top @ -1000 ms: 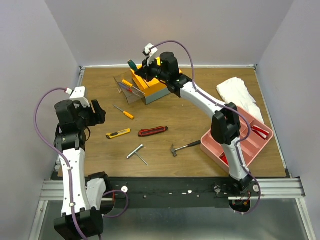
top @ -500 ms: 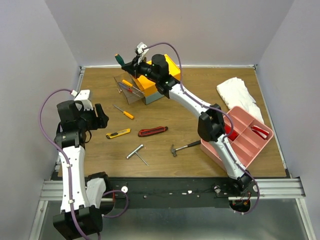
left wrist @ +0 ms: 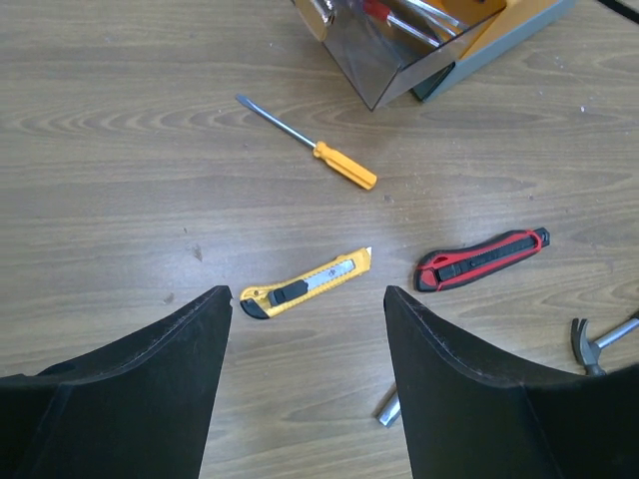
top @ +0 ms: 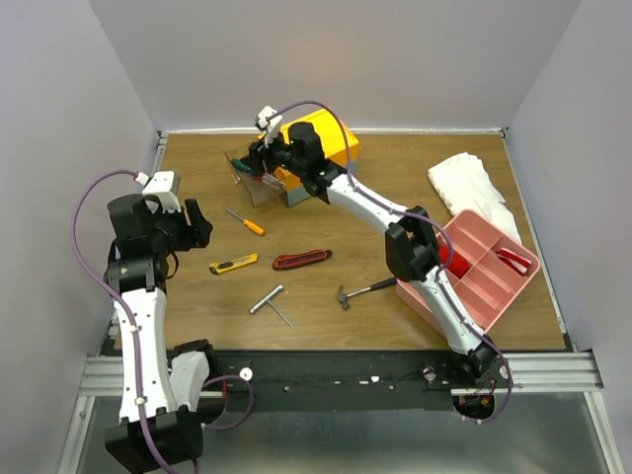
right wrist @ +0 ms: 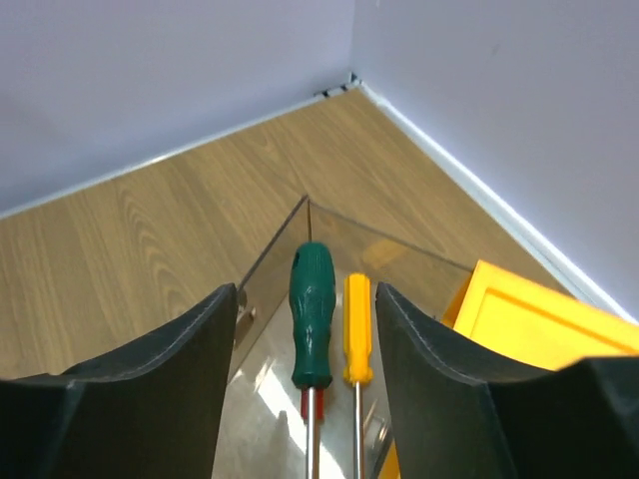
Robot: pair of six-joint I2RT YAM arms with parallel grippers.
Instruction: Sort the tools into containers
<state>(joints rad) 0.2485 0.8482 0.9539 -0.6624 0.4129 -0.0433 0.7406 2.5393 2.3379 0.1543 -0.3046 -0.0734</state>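
The right gripper (right wrist: 306,289) gapes over the drawer (right wrist: 275,254) — the green screwdriver (right wrist: 313,309) lies between its fingers (right wrist: 150,379), touching neither, beside an orange one (right wrist: 357,329). The left gripper (left wrist: 307,291) is spread wide too.

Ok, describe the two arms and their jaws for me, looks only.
Both the left arm and right arm have white links with black joint housings. A purple cable loops along each. The jaws are broad, matte black and curved.

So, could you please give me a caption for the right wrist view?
Open right gripper above the clear drawer, a green-handled screwdriver lying beside a yellow-handled screwdriver inside it.
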